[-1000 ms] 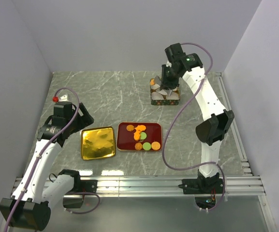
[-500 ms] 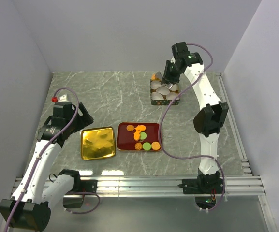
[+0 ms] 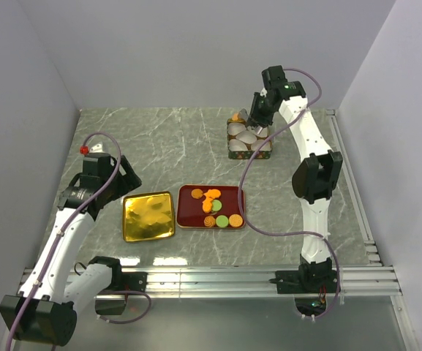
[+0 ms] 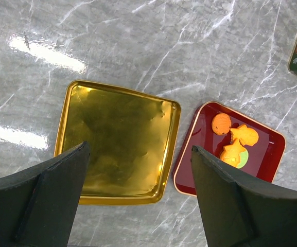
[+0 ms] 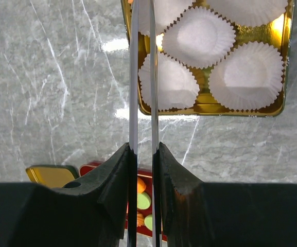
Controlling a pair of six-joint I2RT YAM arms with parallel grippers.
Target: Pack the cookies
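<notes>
The cookies (image 3: 212,207), orange, light green and tan, lie on a dark red tray (image 3: 185,191) at mid-table. They also show in the left wrist view (image 4: 236,141) and, far below, in the right wrist view (image 5: 143,200). My right gripper (image 3: 254,117) is shut on metal tweezers (image 5: 133,77), whose tips hang over the far left corner of the gold tin (image 3: 250,139) lined with white paper cups (image 5: 199,36). An orange cookie (image 3: 233,115) sits at that corner. My left gripper (image 4: 138,149) is open and empty above the gold lid (image 4: 117,139).
The gold lid (image 3: 148,216) lies just left of the red tray, almost touching it. White walls close in the table on three sides. An aluminium rail (image 3: 211,278) runs along the near edge. The right arm's cable (image 3: 251,219) loops down past the tray.
My right arm has come down and shifted a little, with the tweezers over the tin's far left corner. The left arm has not moved.
</notes>
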